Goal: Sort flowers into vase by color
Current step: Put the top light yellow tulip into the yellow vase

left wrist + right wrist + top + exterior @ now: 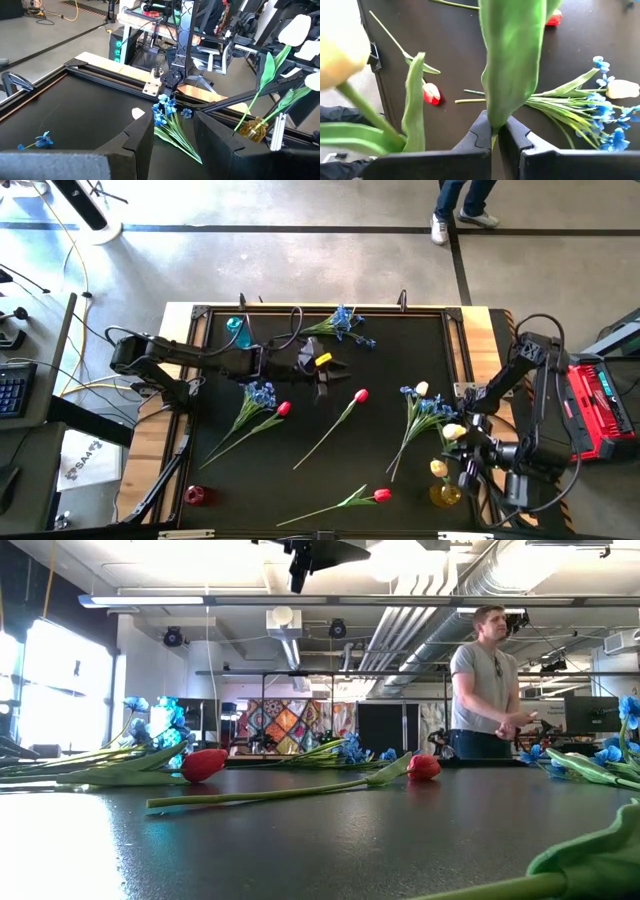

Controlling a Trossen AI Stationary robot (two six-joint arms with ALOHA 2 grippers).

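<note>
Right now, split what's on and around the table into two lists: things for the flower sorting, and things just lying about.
For the job:
- red tulips
- blue sprays
- yellow tulip, stem clamped in the shut right gripper
- amber vase, red vase, teal vase
- left gripper, empty, above the table's middle

Lying about:
- keyboard
- red case
- a person beyond the table

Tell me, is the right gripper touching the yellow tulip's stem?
Touching. The right wrist view shows the right gripper shut on the yellow tulip's green stem, pinched between both fingers.
</note>
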